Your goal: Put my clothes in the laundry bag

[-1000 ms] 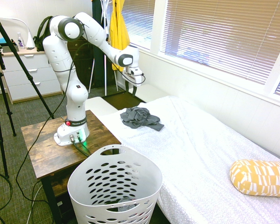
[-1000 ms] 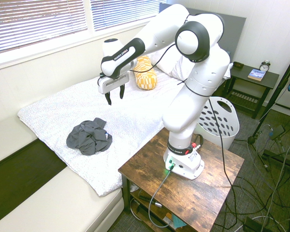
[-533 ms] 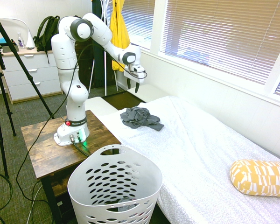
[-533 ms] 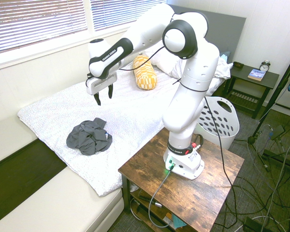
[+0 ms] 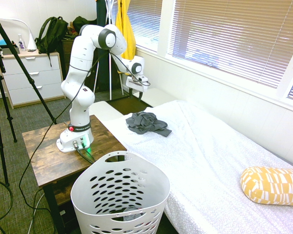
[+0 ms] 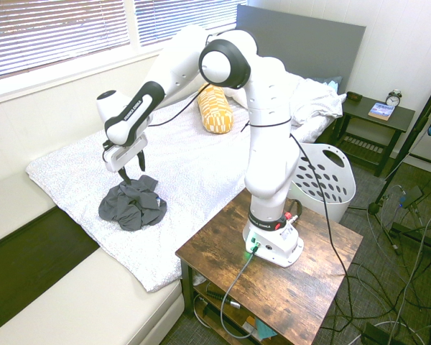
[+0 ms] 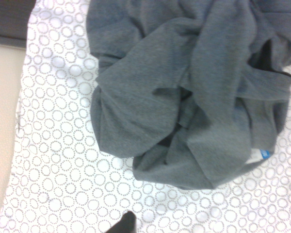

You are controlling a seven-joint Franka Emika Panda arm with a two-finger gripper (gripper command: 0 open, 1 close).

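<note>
The clothes [image 5: 146, 123] are a crumpled dark grey garment lying on the white dotted bedspread near the foot of the bed. From the other side the clothes [image 6: 133, 203] sit just below my gripper [image 6: 131, 169], which points down with its fingers open and nothing between them. The wrist view is filled by the clothes [image 7: 184, 97] from close above, with a small white and blue label showing at one edge. In the first exterior view my gripper [image 5: 139, 87] hangs over the bed's foot end. The laundry bag [image 5: 119, 195] is a tall white perforated basket on the floor beside the bed; in that view the laundry bag [image 6: 323, 180] stands in front of the arm's base.
A yellow patterned pillow [image 5: 271, 185] lies toward the head of the bed. A yellow garment [image 5: 123, 29] hangs by the window. The arm stands on a wooden side table [image 5: 44, 156]. A cream bench [image 6: 72, 309] runs along the bed's foot end.
The arm has swung toward the foot of the bed and come down, so the gripper now hangs just over the clothes. It stays open.
</note>
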